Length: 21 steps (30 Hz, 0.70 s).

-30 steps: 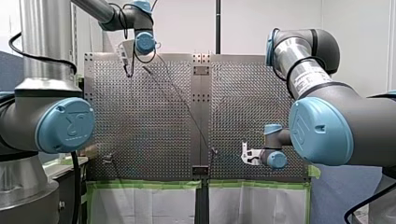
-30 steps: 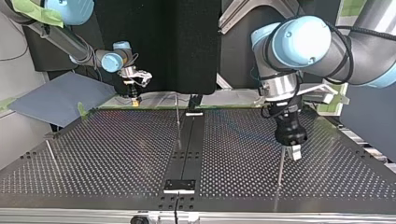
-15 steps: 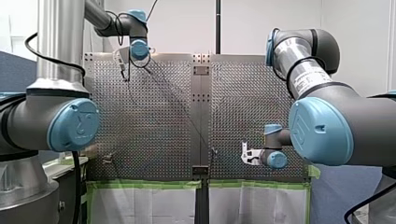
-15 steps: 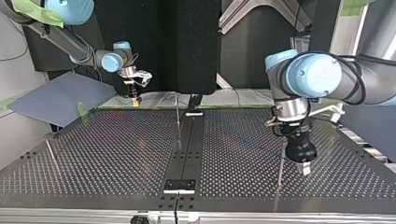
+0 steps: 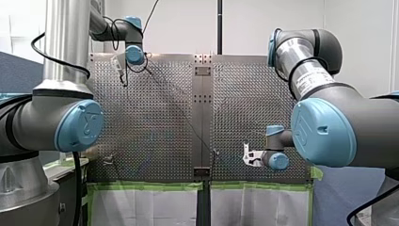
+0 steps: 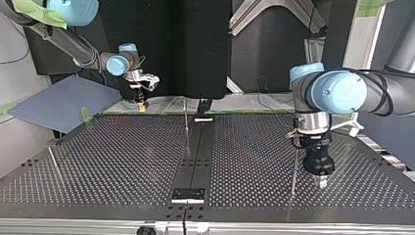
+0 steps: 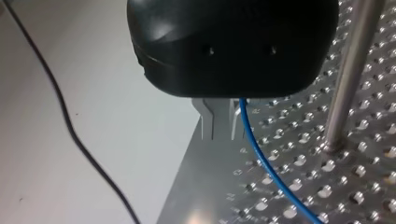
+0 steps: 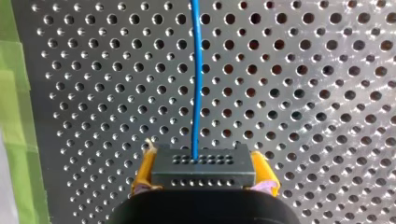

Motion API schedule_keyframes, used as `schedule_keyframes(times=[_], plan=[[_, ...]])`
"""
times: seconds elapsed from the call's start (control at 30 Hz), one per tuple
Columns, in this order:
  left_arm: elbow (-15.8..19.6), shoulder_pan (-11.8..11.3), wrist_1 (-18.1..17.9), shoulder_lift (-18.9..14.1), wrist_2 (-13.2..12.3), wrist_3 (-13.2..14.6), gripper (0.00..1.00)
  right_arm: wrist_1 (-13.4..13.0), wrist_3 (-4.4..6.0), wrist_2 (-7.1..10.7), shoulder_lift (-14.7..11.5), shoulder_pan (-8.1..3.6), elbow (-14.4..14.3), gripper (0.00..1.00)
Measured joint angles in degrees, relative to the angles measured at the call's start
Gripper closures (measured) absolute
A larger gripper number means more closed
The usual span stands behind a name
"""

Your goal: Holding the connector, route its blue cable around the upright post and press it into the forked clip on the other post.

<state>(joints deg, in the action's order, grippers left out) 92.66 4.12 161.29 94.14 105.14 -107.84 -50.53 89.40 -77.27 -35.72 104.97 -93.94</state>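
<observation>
Right gripper clamped black holed connector block near perforated metal table's taped edge. Left gripper, grasp indeterminate, hung over another edge, blue cable beside steel post.

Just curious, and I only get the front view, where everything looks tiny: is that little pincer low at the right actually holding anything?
Observer: Yes. The right wrist view shows my right pincer clamping a black connector between its yellow pads.
Visitor: And that thin line slanting across the table?
Observer: It is a blue cable, coming out of one of the connector's holes.
Visitor: Where does it go at the far end?
Observer: In the left wrist view it passes right by my left pincer, which hangs beside an upright metal post.
</observation>
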Motion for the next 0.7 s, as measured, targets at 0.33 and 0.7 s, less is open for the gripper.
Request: schedule_keyframes(times=[0.33, 0.7], plan=[[0.09, -1.27, -0.11, 2.15, -3.51, -2.06, 0.79, 0.07, -0.04, 0.0, 0.04, 0.02, -0.02, 0.91], [0.61, -3.66, -0.24, 2.8, -3.69, -4.43, 0.79, 0.02, -0.17, 0.0, 0.07, 0.3, -0.03, 0.91]])
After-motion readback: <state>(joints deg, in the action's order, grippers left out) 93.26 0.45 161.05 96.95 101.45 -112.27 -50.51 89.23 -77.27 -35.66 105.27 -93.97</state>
